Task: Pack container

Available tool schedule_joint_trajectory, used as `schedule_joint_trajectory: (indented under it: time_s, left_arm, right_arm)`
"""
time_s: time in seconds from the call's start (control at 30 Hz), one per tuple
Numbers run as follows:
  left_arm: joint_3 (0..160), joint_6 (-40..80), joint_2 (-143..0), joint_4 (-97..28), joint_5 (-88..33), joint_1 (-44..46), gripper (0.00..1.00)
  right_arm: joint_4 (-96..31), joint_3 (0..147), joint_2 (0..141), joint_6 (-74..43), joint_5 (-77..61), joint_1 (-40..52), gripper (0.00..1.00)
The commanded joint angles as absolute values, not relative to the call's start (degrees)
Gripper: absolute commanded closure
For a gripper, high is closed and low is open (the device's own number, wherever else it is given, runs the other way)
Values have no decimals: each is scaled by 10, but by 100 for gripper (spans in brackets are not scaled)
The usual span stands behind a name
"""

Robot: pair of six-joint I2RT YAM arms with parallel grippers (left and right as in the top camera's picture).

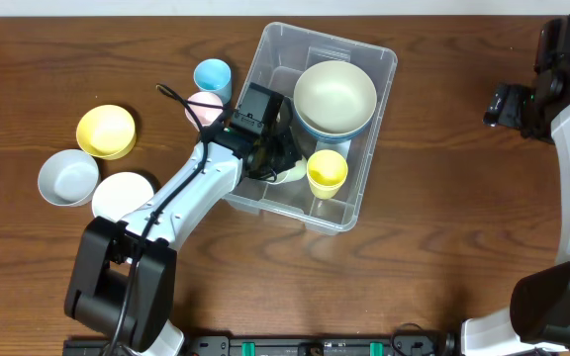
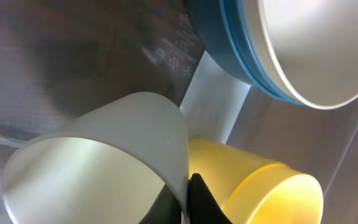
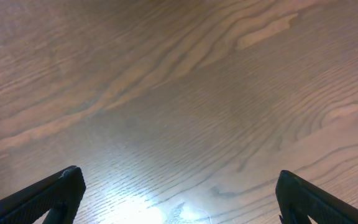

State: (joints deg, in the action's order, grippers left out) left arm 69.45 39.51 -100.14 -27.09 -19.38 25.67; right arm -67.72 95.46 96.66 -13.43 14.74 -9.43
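left gripper (image 1: 275, 153) inside container (image 1: 290, 54), pinching cream cup (image 2: 98, 162) rim

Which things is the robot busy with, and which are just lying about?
Job: container, left tool gripping white cup, cream bowl, yellow cup inside.
Lying about: blue cup, pink cup, yellow bowl, grey bowl, white bowl.

The surface (image 1: 443, 218) is dark brown wood with a streaky grain, and it shows a bright glare patch in the right wrist view. The clear plastic container (image 1: 376, 129) sits on it near the middle, turned slightly askew. Just left of the container stand a blue cup (image 1: 212, 76) and a pink cup (image 1: 203, 105). Farther left, clustered close together, lie a yellow bowl (image 1: 105, 131), a pale grey bowl (image 1: 67, 177) and a white bowl (image 1: 122, 194).
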Motion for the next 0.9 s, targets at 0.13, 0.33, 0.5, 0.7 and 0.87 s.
schedule_joint_trajectory:
  time_s: [0.13,0.33,0.5,0.7,0.87]
  left_arm:
    - [701,307,-1005,-316,-173,254,94]
    - [702,266,-1005,-354,-173,254,94]
    - [703,236,-1001,-371,-173,255,94]
    - [712,216,-990,-373,-173,255,94]
    - [716,213,-980,-373,-173,255,94]
  right_arm:
    - [-677,962,957,-143,147,-97,1]
    - [-677,962,957,-143,147,-97,1]
    - [-677,962,957,-143,147,-97,1]
    - [-677,962,957,-143,147,-97,1]
    - [-677,962,957,-143,147,-97,1]
